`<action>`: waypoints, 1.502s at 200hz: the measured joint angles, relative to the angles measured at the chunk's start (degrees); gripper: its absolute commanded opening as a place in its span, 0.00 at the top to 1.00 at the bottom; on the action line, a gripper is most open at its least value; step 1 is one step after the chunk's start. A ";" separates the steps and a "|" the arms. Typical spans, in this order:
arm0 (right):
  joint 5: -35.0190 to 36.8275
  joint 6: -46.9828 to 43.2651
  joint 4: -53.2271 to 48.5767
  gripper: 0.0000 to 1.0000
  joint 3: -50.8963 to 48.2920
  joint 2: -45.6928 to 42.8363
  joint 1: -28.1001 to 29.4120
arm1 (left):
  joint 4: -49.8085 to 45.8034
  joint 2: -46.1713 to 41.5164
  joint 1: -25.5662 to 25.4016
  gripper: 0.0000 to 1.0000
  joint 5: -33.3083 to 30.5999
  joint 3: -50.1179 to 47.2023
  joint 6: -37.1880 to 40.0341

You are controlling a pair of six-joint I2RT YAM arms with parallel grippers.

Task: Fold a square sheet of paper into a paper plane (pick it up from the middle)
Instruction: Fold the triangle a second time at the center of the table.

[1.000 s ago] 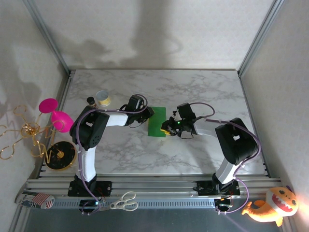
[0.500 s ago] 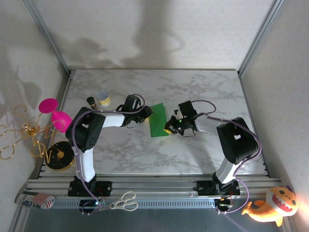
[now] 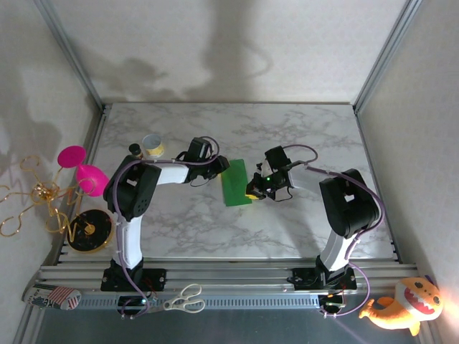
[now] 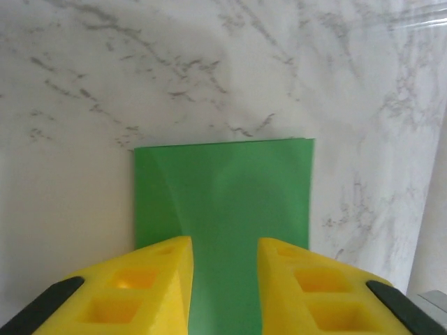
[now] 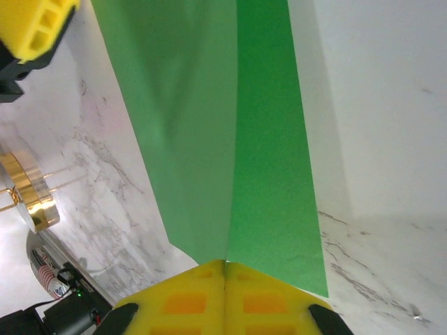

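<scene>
The square sheet of paper (image 3: 233,183) is bright green and bent along a middle crease, lying between the two arms on the marble table (image 3: 301,136). My right gripper (image 3: 251,192) is at its right near corner. In the right wrist view the yellow fingers are pressed together (image 5: 225,264) on the paper (image 5: 269,139), with the crease running straight into them and the two halves spreading like a shallow V. My left gripper (image 3: 221,169) is at the paper's left edge. Its fingers stand apart (image 4: 223,241) over the green sheet (image 4: 223,178), which shows in the gap between them.
A gold tin (image 3: 152,147) and a small dark bottle (image 3: 134,149) stand at the table's left rear. At the left edge are a pink cup (image 3: 80,173) and a black disc (image 3: 87,231). Scissors (image 3: 183,299) and a plush toy (image 3: 401,304) lie by the front rail.
The right gripper has shut on the paper's right edge. The sheet has turned slightly and no longer lies flat. The left gripper has shifted a little toward the sheet.
</scene>
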 measured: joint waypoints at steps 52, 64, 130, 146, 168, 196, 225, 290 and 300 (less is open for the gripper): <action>-1.55 -0.26 0.28 1.00 0.79 0.17 -0.26 | -0.63 0.39 0.02 0.74 -0.22 0.52 0.66; -2.23 0.13 0.81 1.00 1.42 0.68 -0.09 | -0.63 0.39 0.02 0.74 -0.28 0.52 0.66; -2.51 3.23 4.72 1.00 6.49 5.07 2.86 | -0.66 0.42 -0.24 0.74 -0.68 0.52 0.66; -1.79 4.48 6.10 1.00 7.45 6.12 3.48 | -0.68 0.42 -0.24 0.74 -0.68 0.52 0.66; -0.46 6.36 7.78 1.00 7.58 7.04 4.20 | -0.72 0.42 -0.24 0.74 -0.70 0.52 0.66; 1.42 8.33 9.01 1.00 7.58 7.30 4.70 | -0.79 0.42 -0.24 0.74 -0.70 0.52 0.66; 3.26 9.90 10.36 1.00 7.58 7.41 4.79 | -0.81 0.42 -0.24 0.74 -0.70 0.52 0.66; 5.20 11.08 11.10 1.00 7.65 9.53 5.66 | -0.81 0.44 -0.24 0.74 -0.70 0.52 0.66; 5.35 11.08 11.06 1.00 7.65 9.62 5.75 | -0.81 0.44 -0.24 0.74 -0.70 0.52 0.66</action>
